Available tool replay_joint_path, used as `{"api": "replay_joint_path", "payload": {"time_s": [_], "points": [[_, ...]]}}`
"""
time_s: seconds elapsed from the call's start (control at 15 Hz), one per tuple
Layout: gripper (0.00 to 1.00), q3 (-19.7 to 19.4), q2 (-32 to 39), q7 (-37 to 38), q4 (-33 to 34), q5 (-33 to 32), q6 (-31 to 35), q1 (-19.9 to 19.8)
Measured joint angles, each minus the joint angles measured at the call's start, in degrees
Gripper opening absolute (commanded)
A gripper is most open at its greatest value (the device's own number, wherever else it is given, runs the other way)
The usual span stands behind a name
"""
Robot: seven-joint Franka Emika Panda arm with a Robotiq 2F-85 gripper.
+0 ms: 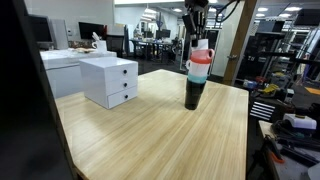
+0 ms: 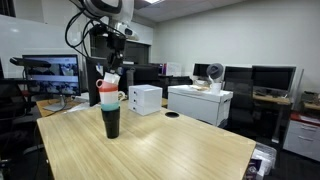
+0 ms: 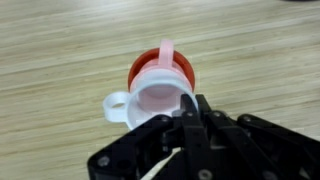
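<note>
My claw (image 3: 192, 112) is clenched on the rim of the top white cup (image 3: 155, 98), which is nested in the red cup (image 3: 150, 62) of a tall stack (image 1: 196, 75) near a table (image 1: 150, 130) edge. Hazard: the thin-rim pinch may slip, or nested cups may bind and tip the stack.

The jaws are pinching together on the near rim of the white cup (image 3: 160, 98), which is sitting nested in a red cup (image 3: 138, 69) over the wooden bench (image 3: 50, 50).
</note>
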Motion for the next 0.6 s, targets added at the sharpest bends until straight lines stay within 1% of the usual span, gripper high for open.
{"api": "replay_joint_path", "payload": {"time_s": [0.6], "points": [[0.04, -0.58, 0.01, 0.34, 0.48, -0.11, -0.40, -0.10]]}}
